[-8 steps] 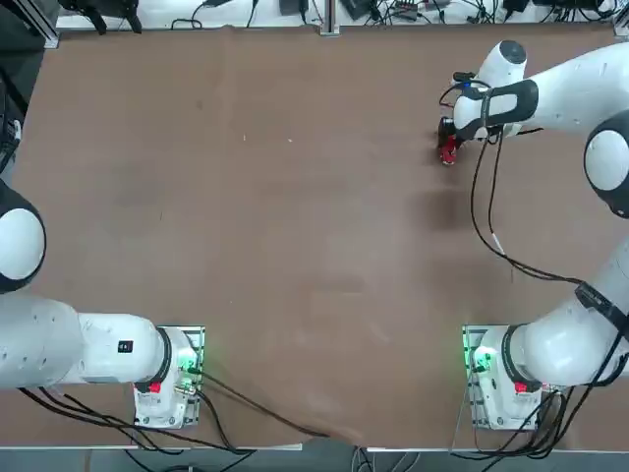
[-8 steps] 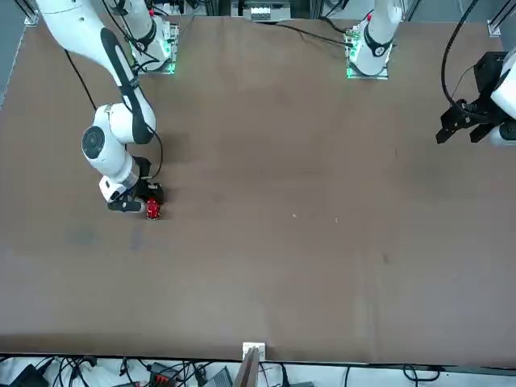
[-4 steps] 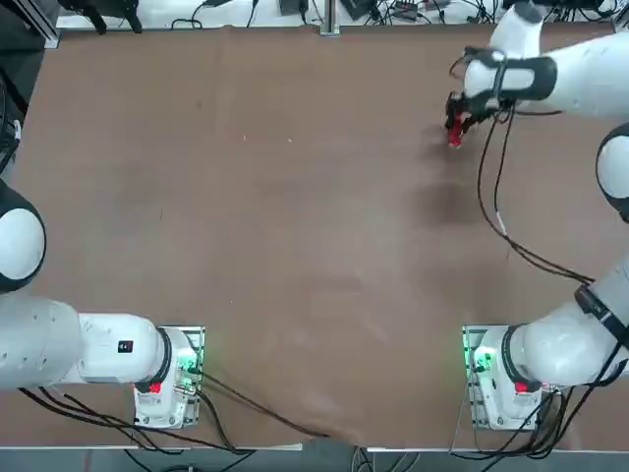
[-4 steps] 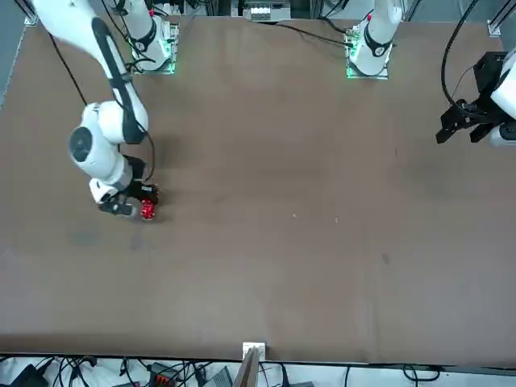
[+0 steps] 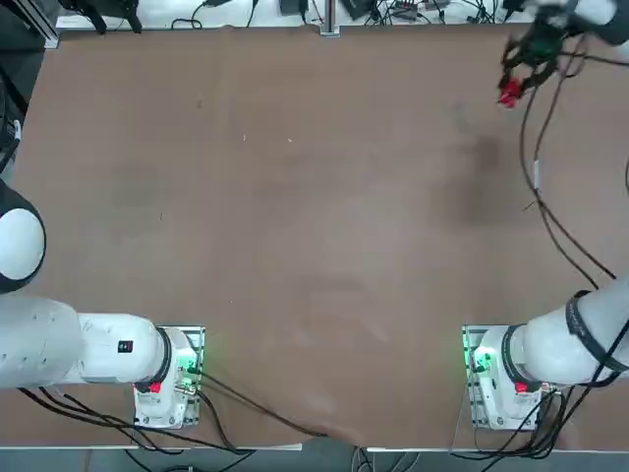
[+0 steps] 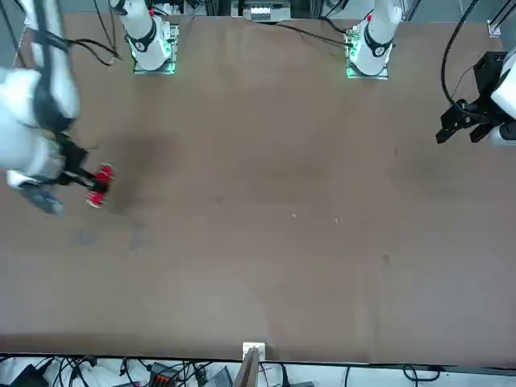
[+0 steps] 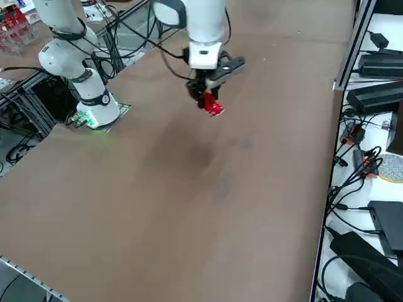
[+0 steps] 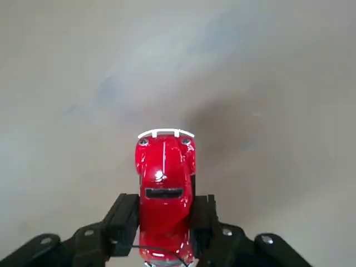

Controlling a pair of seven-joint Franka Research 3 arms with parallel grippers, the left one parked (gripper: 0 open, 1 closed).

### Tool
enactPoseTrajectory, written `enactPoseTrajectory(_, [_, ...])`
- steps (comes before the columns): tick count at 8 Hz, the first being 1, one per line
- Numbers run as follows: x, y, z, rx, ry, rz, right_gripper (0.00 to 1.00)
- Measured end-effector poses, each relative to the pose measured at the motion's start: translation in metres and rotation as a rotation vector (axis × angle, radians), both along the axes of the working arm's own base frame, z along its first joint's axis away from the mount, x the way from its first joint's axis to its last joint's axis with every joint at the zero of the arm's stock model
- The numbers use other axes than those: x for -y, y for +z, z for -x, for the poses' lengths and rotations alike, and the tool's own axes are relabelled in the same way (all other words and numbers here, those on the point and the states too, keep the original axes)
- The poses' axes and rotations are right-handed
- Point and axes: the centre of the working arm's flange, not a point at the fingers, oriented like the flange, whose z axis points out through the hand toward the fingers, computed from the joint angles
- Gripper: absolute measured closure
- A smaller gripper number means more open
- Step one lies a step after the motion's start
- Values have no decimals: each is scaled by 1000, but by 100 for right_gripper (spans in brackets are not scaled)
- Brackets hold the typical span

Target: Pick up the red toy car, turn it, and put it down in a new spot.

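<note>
Brown table (image 5: 295, 216); right claw (image 8: 164, 222) clamps red toy car (image 8: 164, 183) aloft.

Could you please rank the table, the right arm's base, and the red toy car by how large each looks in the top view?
Largest to smallest in the top view:
1. the table, filling nearly the whole picture
2. the right arm's base
3. the red toy car, held above the table in the right gripper, so it sits nearer the camera yet still looks smallest
</note>
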Motion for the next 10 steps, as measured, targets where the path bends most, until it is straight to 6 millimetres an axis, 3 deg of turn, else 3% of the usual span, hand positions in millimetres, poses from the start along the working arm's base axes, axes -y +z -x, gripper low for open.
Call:
enactPoseTrajectory(2, [70,5,0,6,-250,21,49])
enactPoseTrajectory(4, [121,-11,-23,44,-611,81,49])
enactPoseTrajectory(5, [153,-29,-37,70,-777,124,49])
enactPoseTrajectory(7, [219,-78,-48,123,-933,204,49])
enactPoseTrajectory(10, [300,-134,-30,187,-1032,244,49])
